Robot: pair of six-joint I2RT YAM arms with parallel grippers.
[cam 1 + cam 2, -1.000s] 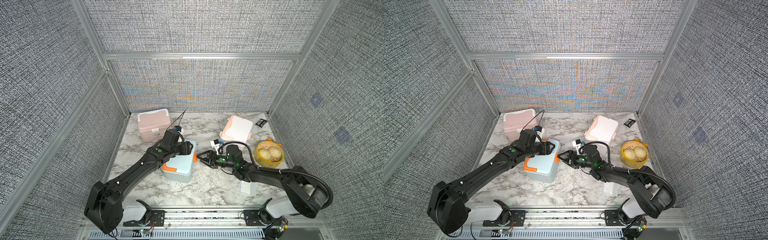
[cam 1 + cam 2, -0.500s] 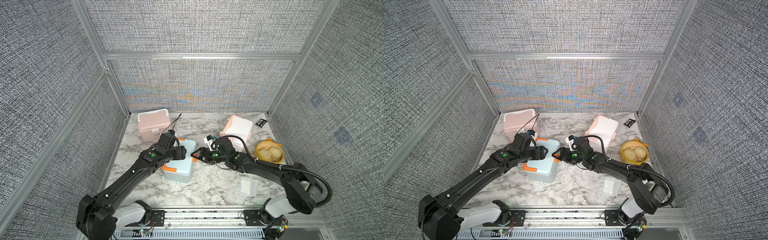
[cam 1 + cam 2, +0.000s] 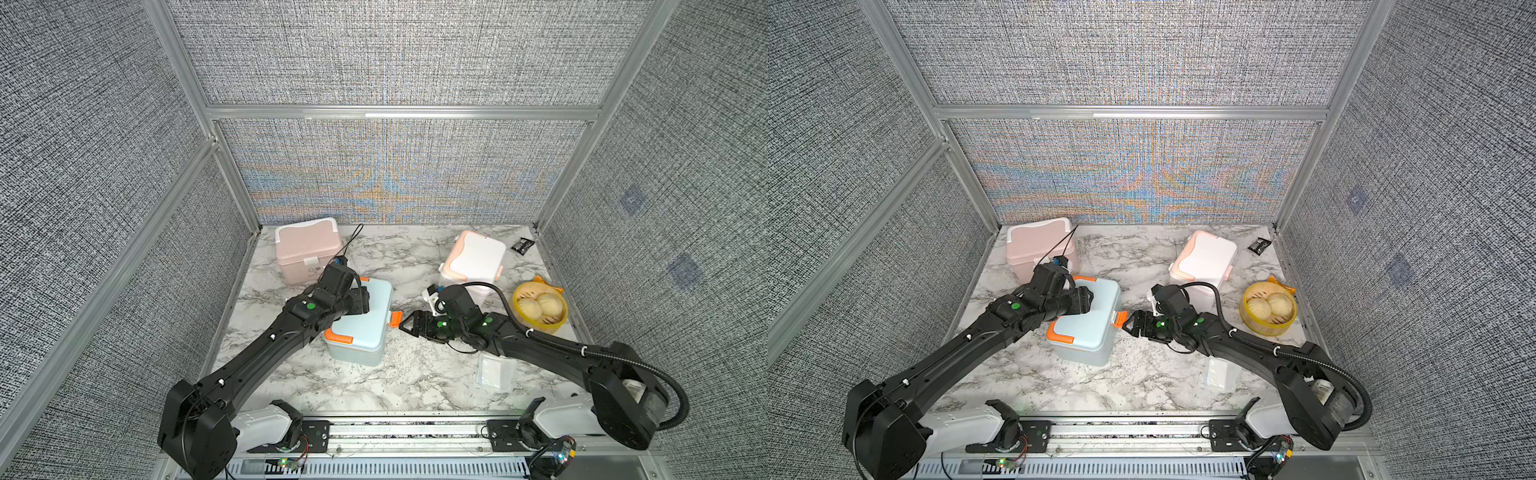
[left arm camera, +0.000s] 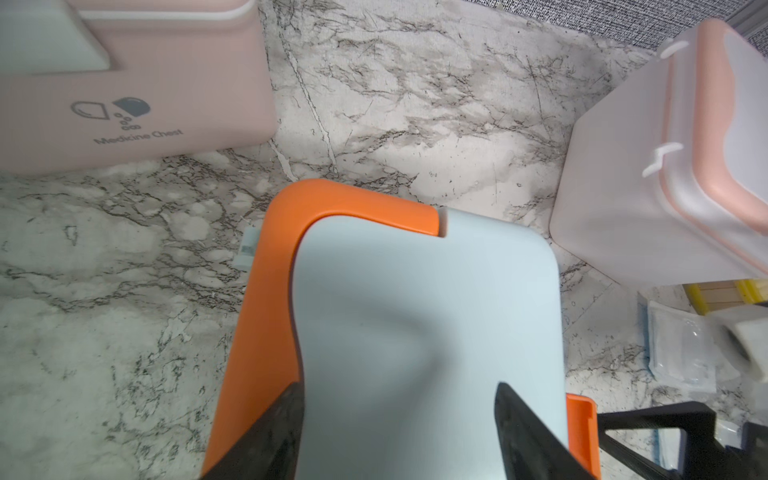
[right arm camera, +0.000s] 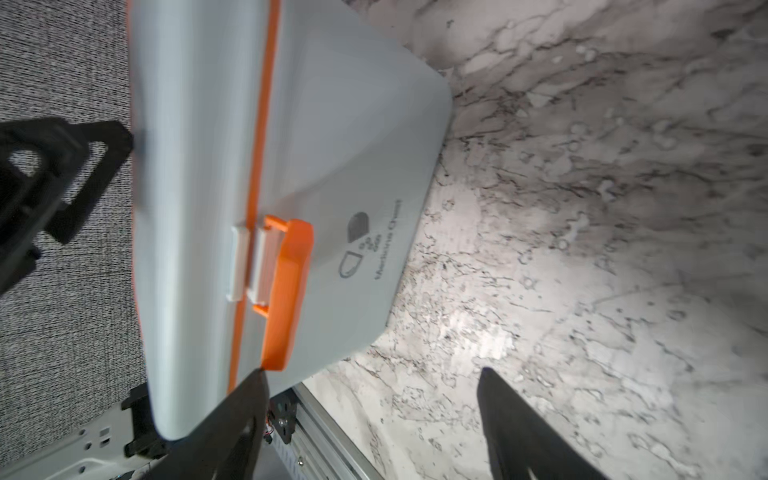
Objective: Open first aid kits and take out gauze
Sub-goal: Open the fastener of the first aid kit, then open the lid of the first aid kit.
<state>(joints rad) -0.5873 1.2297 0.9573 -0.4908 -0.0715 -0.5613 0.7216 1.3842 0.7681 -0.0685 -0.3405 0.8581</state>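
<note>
Top views, item one: pale blue-and-orange kit [image 3: 360, 320], lid down, mid-tabletop, set askew. Orange latch [image 3: 395, 319] looks flipped outward, though the wrist view is blurred.

Left claw [image 4: 399, 419]: spread, fingers straddling the blue lid near its orange handle [image 4: 266, 291]; whether they press or merely bracket it cannot be told. Right claw [image 5: 370, 411]: spread, one finger tip right at the latch edge, the other over bare marble.

Risks, as judged:
- Right finger slipping off the latch, which would leave the lid still caught.
- An upward pry with weak hold-down from the left claw tipping or skidding the whole kit.
- Both claws converging on one small box and knocking together.

Surroundings:
- Pink-and-white kit [image 3: 306, 249], closed, just behind the left arm, near the wall.
- White-and-peach kit [image 3: 473, 262], behind the right wrist; its cable loop hangs close by.
- Two gauze packets [image 3: 494, 372] already lying out, partly under the right forearm; a sweep could drag them.
- Yellow basket of buns [image 3: 539, 309] at the right edge.
- Black wrapper [image 3: 522, 244], far corner.

Open room: front centre of the tabletop [image 3: 365, 386], towards the rail.
</note>
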